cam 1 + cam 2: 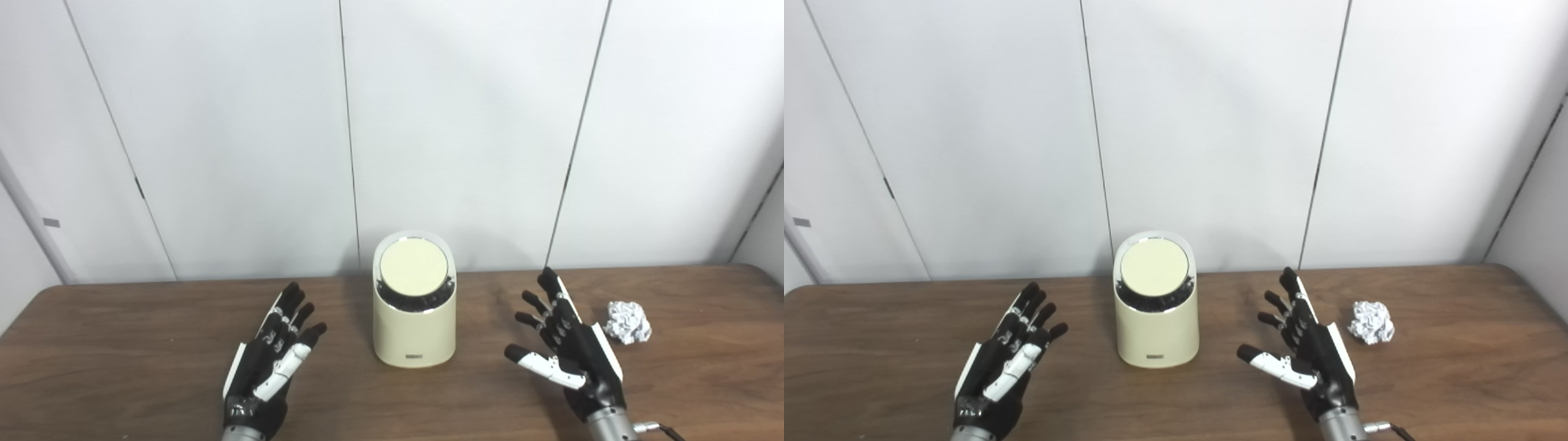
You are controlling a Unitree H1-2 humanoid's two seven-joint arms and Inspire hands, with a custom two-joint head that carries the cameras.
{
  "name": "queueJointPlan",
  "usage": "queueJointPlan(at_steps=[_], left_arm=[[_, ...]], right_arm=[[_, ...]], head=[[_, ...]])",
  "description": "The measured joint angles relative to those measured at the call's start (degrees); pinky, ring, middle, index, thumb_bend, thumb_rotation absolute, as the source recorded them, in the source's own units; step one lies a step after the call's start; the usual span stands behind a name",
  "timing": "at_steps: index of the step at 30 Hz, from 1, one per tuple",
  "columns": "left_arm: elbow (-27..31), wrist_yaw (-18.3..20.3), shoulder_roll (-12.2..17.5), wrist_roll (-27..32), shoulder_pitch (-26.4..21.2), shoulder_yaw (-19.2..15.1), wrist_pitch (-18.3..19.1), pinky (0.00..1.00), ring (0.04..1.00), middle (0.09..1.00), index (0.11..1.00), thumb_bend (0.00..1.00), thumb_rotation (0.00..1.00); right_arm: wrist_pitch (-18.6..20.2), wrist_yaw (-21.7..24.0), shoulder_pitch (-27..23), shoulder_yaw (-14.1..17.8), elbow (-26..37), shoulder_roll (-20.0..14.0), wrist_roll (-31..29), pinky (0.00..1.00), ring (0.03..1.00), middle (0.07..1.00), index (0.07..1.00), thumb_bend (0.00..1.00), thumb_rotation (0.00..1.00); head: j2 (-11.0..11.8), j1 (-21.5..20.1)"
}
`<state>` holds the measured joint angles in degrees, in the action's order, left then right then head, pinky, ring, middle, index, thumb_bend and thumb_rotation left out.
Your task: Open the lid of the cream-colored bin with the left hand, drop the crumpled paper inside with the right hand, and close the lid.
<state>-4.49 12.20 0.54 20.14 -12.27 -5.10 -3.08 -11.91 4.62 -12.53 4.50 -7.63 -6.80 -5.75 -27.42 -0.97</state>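
Bin [414,324] mid-counter [122,367], lid [413,267] shut. Left hand [269,355], right hand [566,349] flank it, fingers apart, empty. Paper [627,322] far right.

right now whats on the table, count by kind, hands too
cream-colored bin, lid closed: 1
crumpled paper: 1
robot hands, both open, left hand and right hand: 2
total: 4
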Motion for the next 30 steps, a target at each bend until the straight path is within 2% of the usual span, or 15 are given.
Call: queueJointPlan(at_steps=[11,15,18,23,27,30], left_arm=[[0.0,-0.01,-0.01,0.04,0.0,-0.01,-0.01,0.86,0.963,0.983,1.0,0.73,0.27],[0.0,-0.11,0.03,-0.37,0.0,0.07,-0.05,0.83,0.951,0.976,0.986,0.73,0.29],[0.0,-1.75,0.45,-5.49,0.0,0.99,-1.38,0.77,0.9,0.939,0.946,0.73,0.35],[0.03,-5.55,1.23,-15.44,0.0,2.64,-3.74,0.68,0.853,0.888,0.901,0.76,0.37],[0.88,-9.07,0.6,-20.09,-0.05,2.91,-3.47,0.77,0.858,0.886,0.928,0.75,0.32],[2.24,-11.83,-0.21,-22.93,-0.59,2.95,-1.37,0.82,0.872,0.894,0.946,0.75,0.33]], right_arm=[[-0.01,0.04,0.0,-0.02,-0.04,-0.01,0.0,0.79,0.907,0.994,1.0,0.9,0.28],[-0.01,0.13,0.0,-0.02,-0.05,-0.01,0.0,0.78,0.899,0.989,1.0,0.9,0.28],[0.0,0.12,0.0,-0.07,0.06,0.0,0.07,0.78,0.897,0.99,0.996,0.89,0.28],[0.02,0.08,0.0,-0.18,0.24,0.0,0.45,0.77,0.885,0.984,0.995,0.9,0.31],[0.17,0.04,-0.03,-0.3,1.31,-0.01,0.98,0.76,0.886,0.986,0.995,0.9,0.29],[0.17,0.17,-0.03,-0.22,0.7,-0.01,0.42,0.77,0.895,0.988,0.999,0.9,0.29]], head=[[0.0,0.0],[0.0,0.0],[0.09,0.09],[0.44,-0.26],[0.53,0.18],[0.88,0.53]])
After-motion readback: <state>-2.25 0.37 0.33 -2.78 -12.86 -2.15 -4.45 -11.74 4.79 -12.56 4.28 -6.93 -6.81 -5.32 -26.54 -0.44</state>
